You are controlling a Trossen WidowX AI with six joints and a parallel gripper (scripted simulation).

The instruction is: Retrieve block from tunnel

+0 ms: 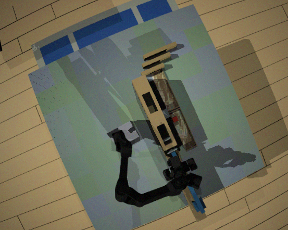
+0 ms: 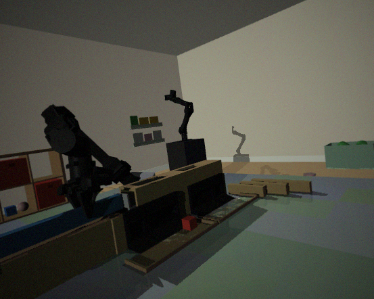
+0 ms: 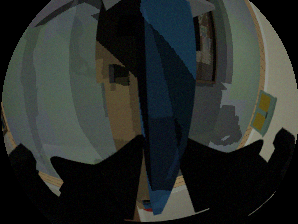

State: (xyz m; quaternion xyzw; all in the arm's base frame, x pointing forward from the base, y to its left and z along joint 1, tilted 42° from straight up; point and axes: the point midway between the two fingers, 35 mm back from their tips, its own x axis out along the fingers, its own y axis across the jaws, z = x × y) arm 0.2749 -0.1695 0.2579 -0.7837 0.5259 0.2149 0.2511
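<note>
From the top view, my gripper (image 1: pixel 176 163) (image 2: pixel 86 211) (image 3: pixel 157 137) grips the blue handle (image 1: pixel 194 193) (image 2: pixel 49 221) (image 3: pixel 170 90); the red block (image 1: pixel 175 119) (image 2: pixel 189 223) lies at twelve o'clock from it.

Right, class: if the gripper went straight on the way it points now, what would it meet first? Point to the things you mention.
The gripper (image 1: pixel 177 167) (image 2: pixel 84 208) (image 3: pixel 157 137) points down, shut on the blue handle (image 1: pixel 196 195) (image 2: pixel 38 224) (image 3: pixel 172 60). Its fingers would probably meet the wooden channel (image 1: pixel 189 200) (image 2: pixel 55 258) (image 3: pixel 121 112) under the handle first, though the depth is unclear.

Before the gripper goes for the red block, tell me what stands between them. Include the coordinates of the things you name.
The tunnel's near end, beside the red block (image 1: pixel 175 119) (image 2: pixel 189 223), lies between it and the gripper (image 1: pixel 173 153) (image 2: pixel 86 210); exterior view.
</note>
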